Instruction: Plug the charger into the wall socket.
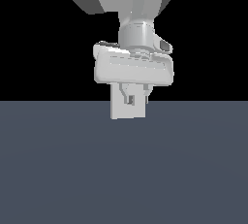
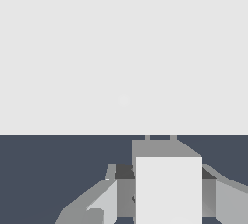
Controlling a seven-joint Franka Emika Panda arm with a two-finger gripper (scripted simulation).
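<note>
Dark floor (image 1: 58,169), charger (image 2: 168,189) prongs just short of wall socket (image 2: 121,58)

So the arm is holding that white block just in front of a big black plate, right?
Nearly. The plate is white, not black; the wrist view shows its pale face filling most of the picture. The rest holds: the gripper is shut on the white block, just in front of it.

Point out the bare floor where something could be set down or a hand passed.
The grey floor lies bare across the exterior view, below and to both sides of the gripper. The only crowded spot is centre, where the wall socket stands behind the gripper; in the wrist view the charger nearly meets it.
</note>
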